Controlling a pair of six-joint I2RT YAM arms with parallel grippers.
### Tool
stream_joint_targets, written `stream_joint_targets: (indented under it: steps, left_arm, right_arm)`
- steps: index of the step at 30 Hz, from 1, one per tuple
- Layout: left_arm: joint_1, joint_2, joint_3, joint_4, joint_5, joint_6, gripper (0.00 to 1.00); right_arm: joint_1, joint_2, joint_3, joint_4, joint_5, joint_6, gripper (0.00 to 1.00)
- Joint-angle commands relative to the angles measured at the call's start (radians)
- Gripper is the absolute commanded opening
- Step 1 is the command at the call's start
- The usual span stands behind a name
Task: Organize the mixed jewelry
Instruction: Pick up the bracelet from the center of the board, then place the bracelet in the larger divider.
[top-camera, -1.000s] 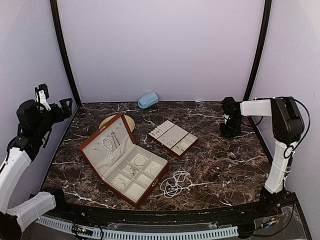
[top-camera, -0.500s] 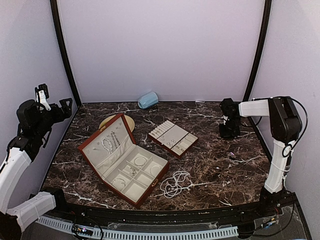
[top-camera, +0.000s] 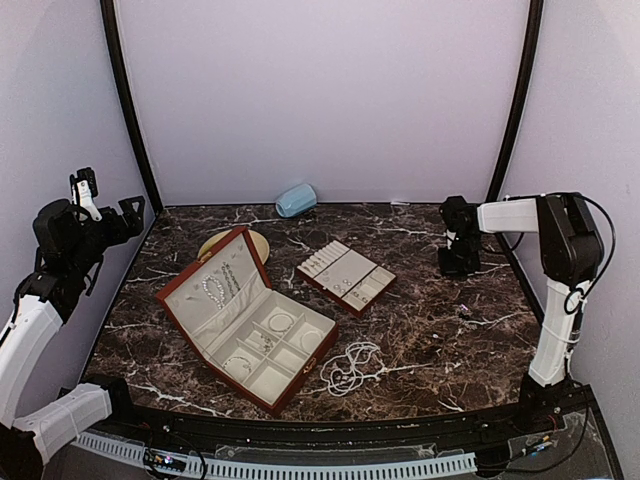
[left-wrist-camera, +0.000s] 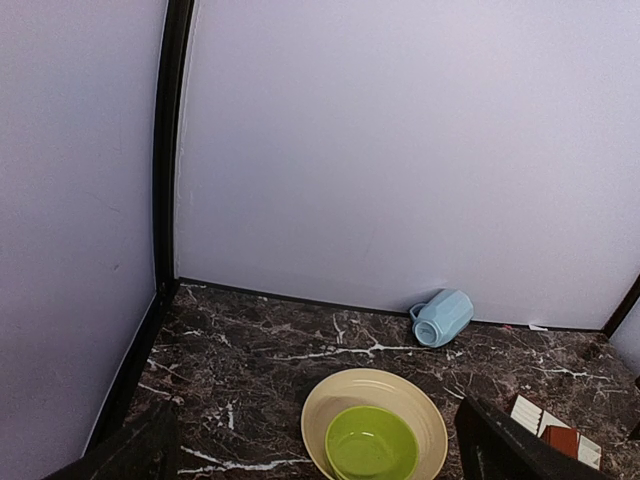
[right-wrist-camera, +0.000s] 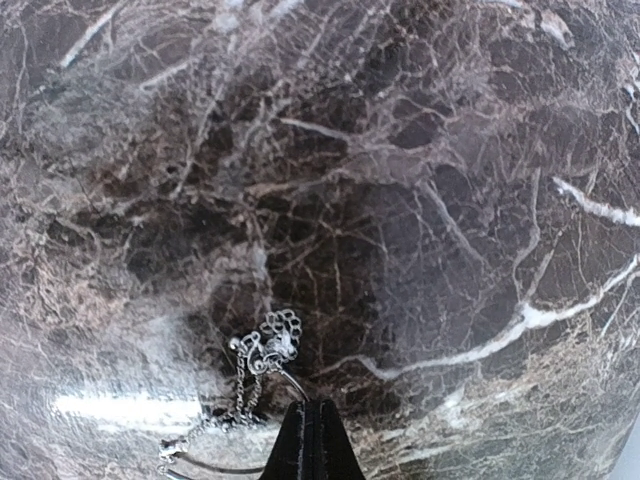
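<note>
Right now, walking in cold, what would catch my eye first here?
The open reddish-brown jewelry case sits left of centre on the dark marble table, bangles in its cream compartments. A loose tangle of pearl-like strands lies just right of it. Far right, the right arm's fingers are closed beside a tiny silvery earring-like piece.

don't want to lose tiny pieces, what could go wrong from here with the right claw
The right claw is shut at the thin wire of the earring; whether it truly pinches it is unclear, so lifting may drop it. Its fine chain lies on the table and could snag. The pearl strand lies loose by the case; a passing arm might drag it.
</note>
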Motion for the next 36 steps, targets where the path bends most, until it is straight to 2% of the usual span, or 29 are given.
stream_joint_targets:
  steps: [1, 11, 19, 31, 36]
  left_arm:
    - [0.004, -0.014, -0.004, 0.003, -0.003, 0.001, 0.99]
    - [0.005, -0.013, -0.004, 0.004, -0.003, 0.001, 0.99]
    - [0.005, -0.017, -0.005, 0.004, 0.001, -0.001, 0.99]
    - [0.005, -0.019, -0.005, 0.006, 0.011, -0.004, 0.99]
    - [0.005, -0.022, -0.004, 0.005, 0.009, -0.004, 0.99]
  right_arm:
    - [-0.002, -0.073, 0.044, -0.075, 0.026, -0.005, 0.00]
    - [0.024, -0.174, 0.033, -0.161, 0.041, -0.009, 0.00]
    - [0.116, -0.199, 0.097, -0.248, 0.029, 0.018, 0.00]
    - [0.368, -0.131, 0.341, -0.390, -0.033, 0.018, 0.00]
    - [0.499, -0.086, 0.422, -0.373, -0.135, -0.041, 0.00]
